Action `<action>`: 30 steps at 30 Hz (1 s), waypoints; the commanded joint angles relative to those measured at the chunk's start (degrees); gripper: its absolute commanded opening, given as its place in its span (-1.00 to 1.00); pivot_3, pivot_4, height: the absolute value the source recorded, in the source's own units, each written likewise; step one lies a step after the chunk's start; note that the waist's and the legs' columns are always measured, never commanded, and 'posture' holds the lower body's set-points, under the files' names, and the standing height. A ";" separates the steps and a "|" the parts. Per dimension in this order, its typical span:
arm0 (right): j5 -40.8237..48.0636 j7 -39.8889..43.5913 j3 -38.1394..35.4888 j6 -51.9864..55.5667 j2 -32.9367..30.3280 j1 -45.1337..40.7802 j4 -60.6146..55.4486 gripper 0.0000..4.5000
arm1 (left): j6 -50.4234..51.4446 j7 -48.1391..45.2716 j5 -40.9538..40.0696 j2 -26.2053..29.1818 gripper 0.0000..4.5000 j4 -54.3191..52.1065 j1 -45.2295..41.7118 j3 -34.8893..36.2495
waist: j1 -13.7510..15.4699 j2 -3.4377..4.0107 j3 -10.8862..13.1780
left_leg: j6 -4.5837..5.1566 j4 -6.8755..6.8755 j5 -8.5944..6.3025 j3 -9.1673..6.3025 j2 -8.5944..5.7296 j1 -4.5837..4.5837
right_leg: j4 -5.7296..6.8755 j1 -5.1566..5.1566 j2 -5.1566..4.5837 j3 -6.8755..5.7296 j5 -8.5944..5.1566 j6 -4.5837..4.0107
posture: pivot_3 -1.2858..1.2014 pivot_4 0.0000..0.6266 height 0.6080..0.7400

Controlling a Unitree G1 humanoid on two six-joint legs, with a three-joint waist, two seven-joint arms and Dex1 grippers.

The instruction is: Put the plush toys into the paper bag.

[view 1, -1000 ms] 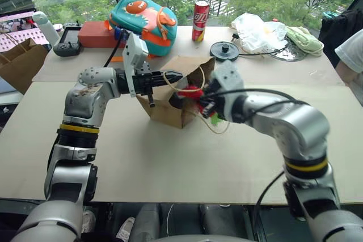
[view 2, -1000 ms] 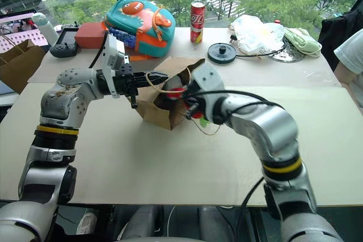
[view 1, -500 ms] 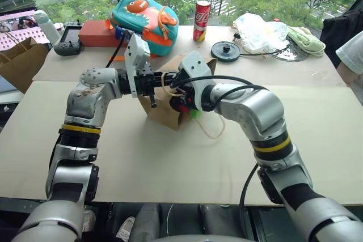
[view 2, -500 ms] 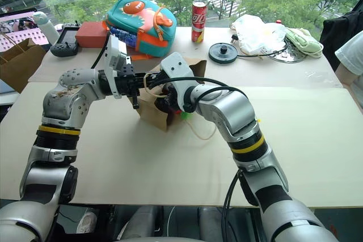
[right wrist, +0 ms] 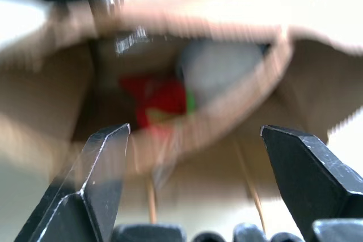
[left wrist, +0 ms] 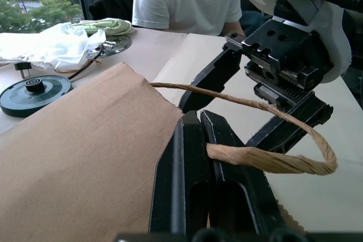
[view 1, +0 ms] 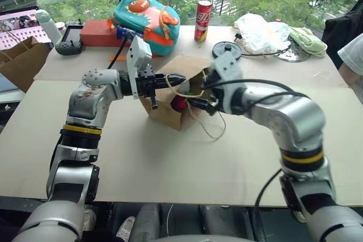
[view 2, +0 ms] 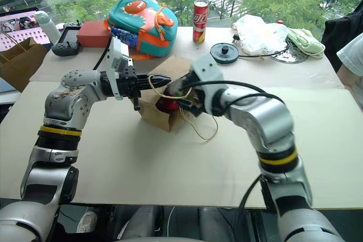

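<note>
Right wrist view, right tool (right wrist: 193,157) now spread, red toy (right wrist: 156,97) released inside paper bag (view 1: 170,109), left tool (left wrist: 198,134) pinching handle (left wrist: 266,160).

I log the paper bag (view 1: 170,109) as light kraft brown, with tan twisted cord handles. Inside it I see a red chili toy (right wrist: 153,97) with a green tip and a pale grey toy (right wrist: 218,66) beside it. Gripper fingers are black: left gripper (left wrist: 198,140), right gripper (right wrist: 193,140). Far on the table (view 1: 170,162), which is beige: teal and orange backpack (view 1: 144,15), red can (view 1: 202,12), white plastic bag (view 1: 258,29), pale green cloth (view 1: 306,38)
</note>
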 commanded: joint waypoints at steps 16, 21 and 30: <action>-4.72 -2.78 6.14 -5.59 1.69 9.44 1.28 0.72 | -0.18 -0.33 -0.21 0.40 -1.00 -1.44 -1.51 0.43 | -0.06 0.00 0.00 | 0.00 0.06 0.00 0.02 -0.01 0.06 | -0.04 0.00 0.04 0.08 -0.01 0.01 | 0.03 -0.52 0.89; -5.44 -2.23 6.48 -6.95 1.86 10.09 1.96 0.06 | -0.06 -0.33 -0.25 0.44 -1.00 -1.60 -1.45 0.40 | -0.07 0.00 0.00 | 0.00 0.06 0.01 0.02 -0.01 0.06 | -0.05 0.00 0.04 0.08 -0.01 0.01 | 0.03 -0.52 0.89; -5.29 -1.82 6.55 -7.14 2.16 10.25 1.69 -0.98 | -0.31 -0.54 -0.16 0.36 -1.00 -1.30 -1.50 0.28 | -0.09 0.00 0.00 | 0.00 0.06 0.01 0.02 0.00 0.07 | -0.04 -0.01 0.05 0.08 -0.01 0.01 | 0.03 -0.52 0.89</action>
